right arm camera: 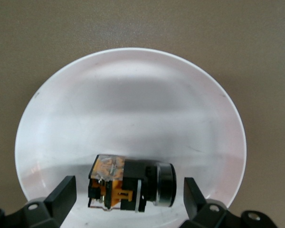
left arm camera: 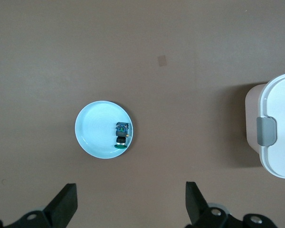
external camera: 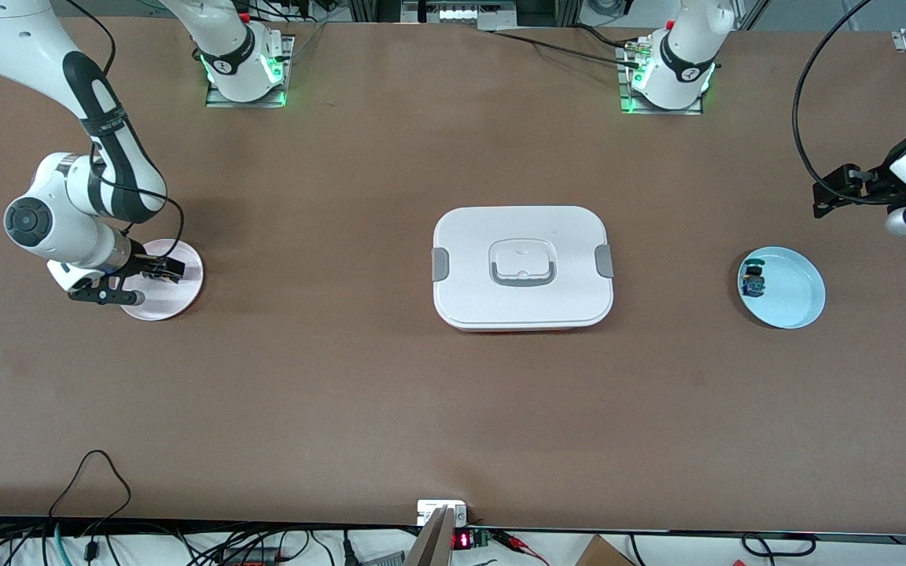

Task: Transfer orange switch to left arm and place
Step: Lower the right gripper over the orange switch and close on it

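Straddling orange switch (right arm camera: 131, 185) on pink plate (right arm camera: 133, 99): right gripper (right arm camera: 128, 197), wide open.

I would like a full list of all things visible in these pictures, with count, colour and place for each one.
box: 1, white with grey side clips, middle of the table.
pink plate: 1, pale pink, toward the right arm's end of the table.
orange switch: 1, black and orange, lying on its side on the pink plate, between the right gripper's fingers.
blue plate: 1, light blue, toward the left arm's end of the table.
blue switch: 1, black and blue, on the blue plate near its rim.
table: 1, brown.
right gripper: 1, black, jaws open, low over the pink plate.
left gripper: 1, black, jaws open, high above the table beside the blue plate.
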`<state>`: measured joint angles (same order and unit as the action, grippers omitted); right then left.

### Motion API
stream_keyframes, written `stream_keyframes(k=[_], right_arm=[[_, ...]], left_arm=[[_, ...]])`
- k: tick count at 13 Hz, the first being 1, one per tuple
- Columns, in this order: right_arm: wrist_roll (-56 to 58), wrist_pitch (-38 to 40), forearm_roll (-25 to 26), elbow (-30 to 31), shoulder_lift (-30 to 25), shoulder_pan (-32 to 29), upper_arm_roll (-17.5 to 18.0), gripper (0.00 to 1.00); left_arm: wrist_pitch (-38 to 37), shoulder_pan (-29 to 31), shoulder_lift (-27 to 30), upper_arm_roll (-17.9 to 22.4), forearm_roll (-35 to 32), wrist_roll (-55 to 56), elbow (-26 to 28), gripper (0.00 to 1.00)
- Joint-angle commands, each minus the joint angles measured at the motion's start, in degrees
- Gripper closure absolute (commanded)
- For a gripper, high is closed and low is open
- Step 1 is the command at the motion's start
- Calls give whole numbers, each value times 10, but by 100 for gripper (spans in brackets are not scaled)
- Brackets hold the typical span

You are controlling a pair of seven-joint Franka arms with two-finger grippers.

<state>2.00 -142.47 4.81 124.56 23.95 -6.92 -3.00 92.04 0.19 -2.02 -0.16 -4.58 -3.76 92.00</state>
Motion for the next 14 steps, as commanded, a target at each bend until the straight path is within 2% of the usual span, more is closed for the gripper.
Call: stream_keyframes(k=[1,5,6,7,8,9,11,14], right_arm=[[-5,-22,-5,14,1,-4,5,0],[-3,-29,-4,19,1,-5,5,1],[3,-28,-4,19,1,-5,5,7],[6,-27,-4,21,0,-5,5,27],[17,-25,-3,24,-3,-5,5,56],[40,-20,-3,24,-7,-5,5,76],[63,20,-2,17,-16,-5,5,99],[55,62,-4,5,-40,4,17,100]], left_arm=[[-7,3,-6,-4,-6,3,-14,0],[-8,3,-6,-4,-6,2,-15,0],[-8,3,-6,-3,-6,3,-15,0],[-8,3,-6,-4,-6,2,-15,0],[-8,3,-6,-4,-6,3,-15,0],[-8,3,-6,-3,-7,3,-14,0],[-8,3,-6,-3,-6,2,-15,0],[-8,3,-6,-4,-6,3,-15,0]])
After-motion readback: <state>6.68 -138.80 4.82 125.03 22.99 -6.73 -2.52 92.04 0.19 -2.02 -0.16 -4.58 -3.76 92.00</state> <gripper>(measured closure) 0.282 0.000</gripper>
